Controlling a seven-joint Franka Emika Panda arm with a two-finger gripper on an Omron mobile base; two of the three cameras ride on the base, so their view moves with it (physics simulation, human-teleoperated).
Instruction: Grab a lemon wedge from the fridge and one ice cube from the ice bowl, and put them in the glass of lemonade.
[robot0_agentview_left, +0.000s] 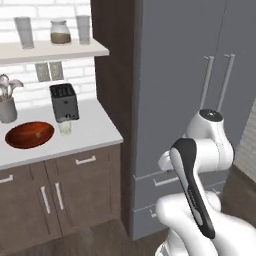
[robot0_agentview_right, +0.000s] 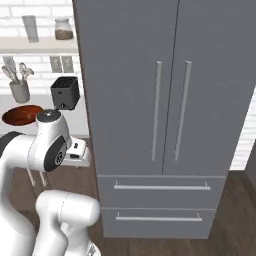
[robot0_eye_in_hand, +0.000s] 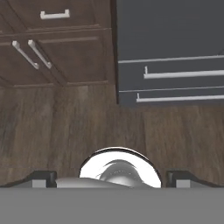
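Left base view is showing the bowl (robot0_agentview_left: 29, 134) and the glass (robot0_agentview_left: 65, 128) sitting on the table (robot0_agentview_left: 95, 131), left of the fridge (robot0_agentview_left: 180, 75). Right base view is showing both fridge doors shut, arm folded low. Hand view is looking down at the floor (robot0_eye_in_hand: 65, 127), the tool (robot0_eye_in_hand: 110, 178) standing wide open, empty.

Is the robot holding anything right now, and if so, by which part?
Nothing is held. The end effector is open, its fingertips wide apart with wood floor beyond them. The fridge is closed.
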